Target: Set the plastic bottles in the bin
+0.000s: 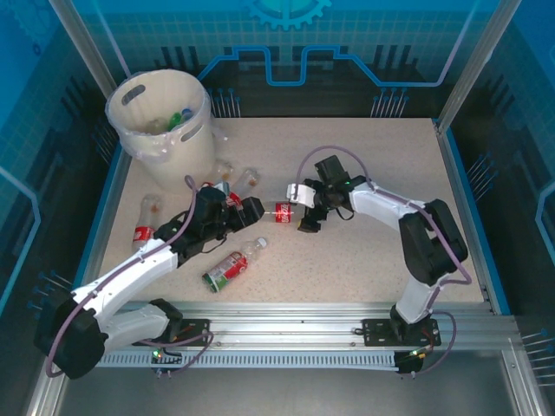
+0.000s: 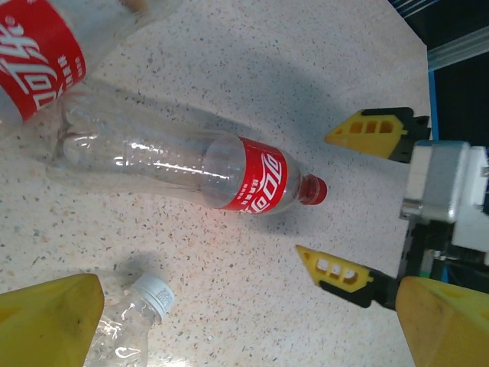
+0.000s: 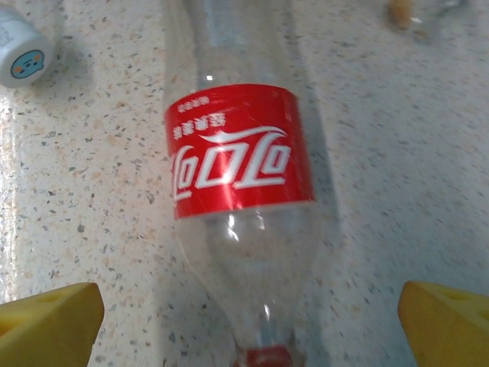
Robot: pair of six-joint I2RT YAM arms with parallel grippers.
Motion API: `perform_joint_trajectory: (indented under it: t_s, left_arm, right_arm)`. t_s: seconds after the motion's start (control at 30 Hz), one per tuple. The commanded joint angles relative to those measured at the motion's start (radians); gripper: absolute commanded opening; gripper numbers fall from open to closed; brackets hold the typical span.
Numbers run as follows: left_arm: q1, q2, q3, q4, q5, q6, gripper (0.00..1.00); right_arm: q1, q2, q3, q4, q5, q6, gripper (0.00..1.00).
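The bin (image 1: pixel 160 130) stands at the ten o'clock corner of the tabletop (image 1: pixel 390 156). It is lined with clear plastic, and a green bottle (image 1: pixel 174 118) and a blue one (image 1: pixel 186 113) show among those inside. At the bin's six o'clock, a left-edge bottle (image 1: pixel 144 227) with a red label lies flat. A clear bottle (image 1: pixel 224 171) lies just off the bin's four o'clock side.

Near the tabletop's centre, the left claw (image 1: pixel 251 208) hangs high with its yellow fingers (image 2: pixel 46 321) spread wide apart, gripping nothing. At its six o'clock lies a white-capped bottle (image 1: pixel 231 269) with a red-and-green label, its cap pointing to two o'clock.

Directly at the left claw's three o'clock lies the red-labelled cola bottle (image 1: pixel 283 212) on its side, clear body toward the left claw and red cap toward the right one. It rests on the tabletop, well apart from the bin.

The right claw (image 1: pixel 300 210) faces it from three o'clock, fingers (image 3: pixel 447 321) also spread wide. The cap end sits in line with the gap between them, and they touch neither side of the bottle.
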Motion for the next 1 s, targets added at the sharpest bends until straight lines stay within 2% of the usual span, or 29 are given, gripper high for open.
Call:
perform_joint_trajectory:
  t_s: [0.0,0.2,0.37,0.6,0.7,0.9,0.97]
  left_arm:
    - [-0.008,-0.034,-0.03,0.104,-0.029,-0.113,0.99]
    - [-0.007,-0.096,-0.093,0.114,-0.073,-0.137,0.99]
    - [-0.006,-0.119,-0.123,0.103,-0.096,-0.143,0.99]
    - [-0.006,-0.12,-0.153,0.12,-0.099,-0.152,0.99]
    - [-0.004,-0.122,-0.153,0.115,-0.099,-0.15,0.99]
    - [-0.003,-0.142,-0.147,0.11,-0.098,-0.133,0.99]
    - [-0.004,-0.146,-0.139,0.098,-0.102,-0.123,0.98]
  right_arm:
    - [0.027,0.074,0.053,-0.035,-0.007,-0.064,1.0]
    - [0.038,0.162,0.083,-0.002,0.018,-0.063,1.0]
    - [0.049,0.183,0.085,0.019,0.008,-0.055,0.94]
    - [0.052,0.197,0.091,0.04,0.028,-0.057,0.78]
    - [0.051,0.189,0.091,0.036,0.021,-0.056,0.69]
    - [0.046,0.135,0.079,-0.015,0.017,-0.043,0.64]
    - [0.041,0.097,0.054,-0.014,0.012,-0.029,0.6]
